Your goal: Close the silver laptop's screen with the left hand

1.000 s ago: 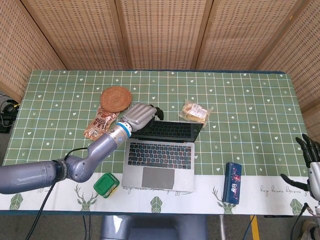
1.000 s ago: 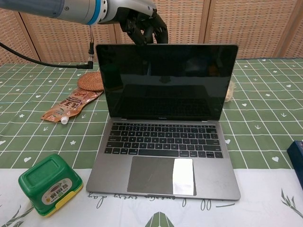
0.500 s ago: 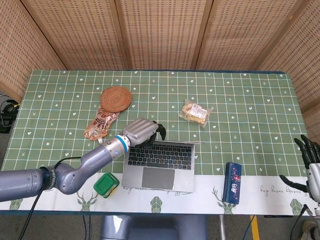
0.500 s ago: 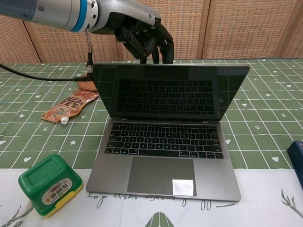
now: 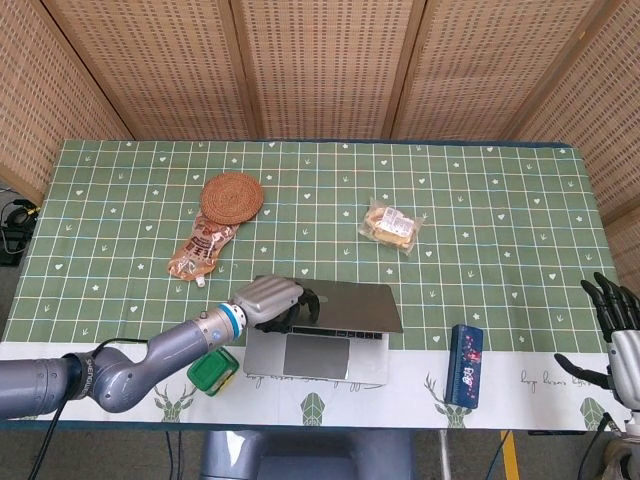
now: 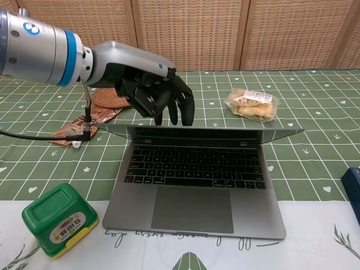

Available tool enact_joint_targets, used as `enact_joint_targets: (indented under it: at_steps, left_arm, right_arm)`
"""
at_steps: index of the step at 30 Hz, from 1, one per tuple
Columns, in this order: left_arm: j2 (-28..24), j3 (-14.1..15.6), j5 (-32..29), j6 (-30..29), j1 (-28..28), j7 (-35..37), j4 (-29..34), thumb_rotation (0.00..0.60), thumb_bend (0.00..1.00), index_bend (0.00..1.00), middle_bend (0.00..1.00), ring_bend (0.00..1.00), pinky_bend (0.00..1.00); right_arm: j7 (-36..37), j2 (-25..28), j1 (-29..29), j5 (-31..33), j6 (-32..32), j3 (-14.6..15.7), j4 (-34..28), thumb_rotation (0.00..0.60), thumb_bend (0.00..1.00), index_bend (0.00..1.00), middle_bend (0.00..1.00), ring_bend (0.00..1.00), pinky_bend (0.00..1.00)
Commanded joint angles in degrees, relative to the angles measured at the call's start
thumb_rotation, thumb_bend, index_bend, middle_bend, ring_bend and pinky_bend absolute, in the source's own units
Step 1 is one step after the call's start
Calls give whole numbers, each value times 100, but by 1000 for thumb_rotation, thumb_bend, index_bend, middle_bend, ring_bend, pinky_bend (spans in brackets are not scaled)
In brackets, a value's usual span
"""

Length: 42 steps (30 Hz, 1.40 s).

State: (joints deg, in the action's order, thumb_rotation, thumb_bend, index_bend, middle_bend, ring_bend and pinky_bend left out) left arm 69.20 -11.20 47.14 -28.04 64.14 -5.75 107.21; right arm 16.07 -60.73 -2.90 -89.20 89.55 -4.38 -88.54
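Observation:
The silver laptop [image 5: 330,330] [image 6: 197,185] sits at the front middle of the table with its lid [image 5: 350,305] tilted far down over the keyboard [image 6: 194,166]. In the chest view the lid's front edge [image 6: 202,130] shows nearly edge-on. My left hand [image 5: 268,299] [image 6: 152,90] rests on the back of the lid near its left side, fingers curled down over the edge. My right hand [image 5: 615,330] hangs off the table's right front corner, fingers spread, holding nothing.
A green tub [image 5: 212,370] [image 6: 59,219] stands left of the laptop. A blue box [image 5: 465,352] lies to its right. A wrapped snack [image 5: 390,225] [image 6: 251,104], a woven coaster [image 5: 232,196] and a sachet [image 5: 200,250] lie further back.
My left hand has pushed the lid forward and down, from upright to almost flat over the keyboard. The hand moved toward the front edge with it. The right hand barely moved.

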Motion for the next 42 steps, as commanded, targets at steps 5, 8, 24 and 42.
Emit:
enact_joint_targets:
  at_steps: [5,8,24,42]
  left_arm:
    - [392,168,335,157,-195,359,-303,600,1000,392,301,271,335]
    - [526,236,429,210,-196,417,-444,600,1000,391,301,271,334]
    - [1132,575,429,414,-41,586,-1039,600,1000,384,299,271,334]
    - [1165,795,559,449,-61,747,-1218,600,1000,370,292,271,327]
  right_arm:
    - [-41,1,1,5,0,2,-18,600,97,0,0,0,0]
    - [-48,4,5,16,1,-1,-22,600,96,0,0,0,0]
    - [-50,19,-34,228,-218,-24,24,600,96,0,0,0,0]
    - [-165,-18,-44,240,-229,-36,9,600,96,0,0,0,0]
